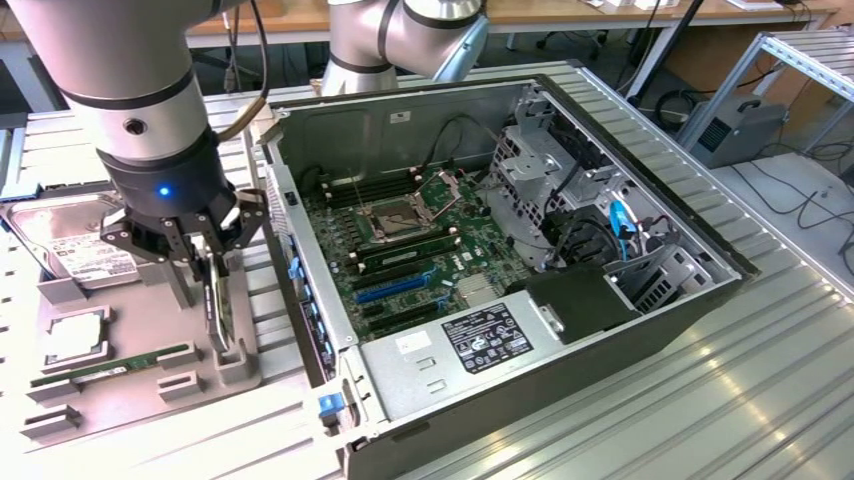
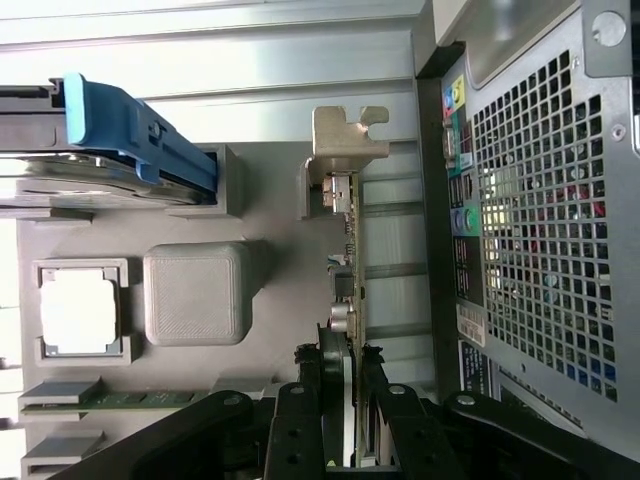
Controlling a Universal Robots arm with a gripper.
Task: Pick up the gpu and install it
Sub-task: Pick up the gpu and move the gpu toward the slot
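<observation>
The gripper (image 1: pixel 210 268) grips the gpu (image 1: pixel 222 322) from above, the card standing on edge, long axis along the tray (image 1: pixel 127 330) edge nearest the case (image 1: pixel 387 125).

The fingers (image 2: pixel 298 425) hide the gpu's (image 2: pixel 352 280) near end; the hard drive (image 2: pixel 100 182) is cropped.

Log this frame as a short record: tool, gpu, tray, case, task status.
tool: closed on the gpu from above, a finger on each side
gpu: upright on edge, lower end at the tray's holder, outside the case
tray: also carries a hard drive and a RAM stick
case: open, motherboard exposed
status: gpu gripped, not installed
</observation>
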